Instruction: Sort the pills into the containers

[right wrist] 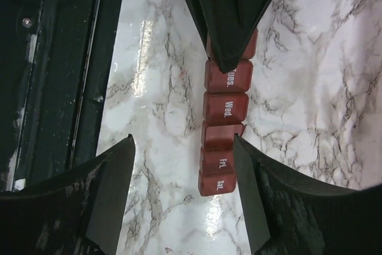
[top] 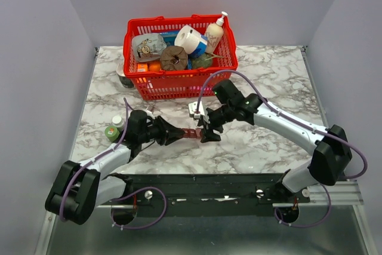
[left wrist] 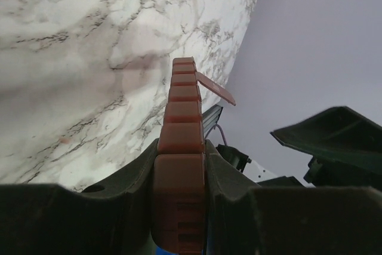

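The left fingers [left wrist: 113, 204] clamp the pill organizer [right wrist: 227, 108]. The right fingers [right wrist: 107, 198], apart, hang over it. One lid [left wrist: 215, 88] is up; probably more lids next.

Looking like a robotics lab test cell: plain pale walls [top: 54, 22] are boxing in a marble-pattern table [top: 268, 147], and the arms are sitting bolted to a black base plate [top: 209, 188] on an aluminium frame [top: 352, 190], on the near side of the left gripper [top: 179, 134] and right gripper [top: 207, 134]. Purple cables [top: 239, 73] are looping off the arm just beyond the right gripper, and a red shopping basket [top: 173, 89] of staged groceries is sitting farther beyond both grippers.
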Controlling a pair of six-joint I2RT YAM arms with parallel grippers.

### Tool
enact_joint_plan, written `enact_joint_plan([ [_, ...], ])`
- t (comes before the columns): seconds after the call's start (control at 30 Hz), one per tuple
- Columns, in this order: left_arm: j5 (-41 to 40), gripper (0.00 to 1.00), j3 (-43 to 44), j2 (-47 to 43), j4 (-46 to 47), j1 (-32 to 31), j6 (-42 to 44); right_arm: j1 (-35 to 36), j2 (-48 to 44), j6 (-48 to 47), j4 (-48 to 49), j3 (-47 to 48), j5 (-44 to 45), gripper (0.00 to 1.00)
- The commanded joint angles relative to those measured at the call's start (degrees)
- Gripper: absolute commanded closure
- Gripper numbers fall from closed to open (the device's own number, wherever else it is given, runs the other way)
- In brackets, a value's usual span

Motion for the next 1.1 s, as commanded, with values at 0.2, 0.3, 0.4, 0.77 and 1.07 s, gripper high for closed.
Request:
enact_joint_plan([
  [0.2,8.6,1.00,-0.4,1.7,12.4,0.2,4.6,0.0,5.9,4.7,3.2,2.4,11.2,0.28],
  [0.3,10.1,1.00,-0.5,2.1,12.8,0.3,5.8,-0.3,6.6,6.2,4.2,3.4,15.1,0.35],
  [0.4,10.8,1.00,0.1,2.0,10.6,0.3,8.4,-1.7,6.4,7.6,4.1,4.4,14.0,0.40],
  [0.77,13.9,1.00,2.4,1.9,7.8,0.2,13.4,-3.1,8.3,8.4,4.0,4.6,17.5,0.59],
  [1.07,13.7,1.00,2.4,4.7,10.2,0.3,13.3,-3.3,11.7,9.7,1.8,7.4,14.7,0.60],
])
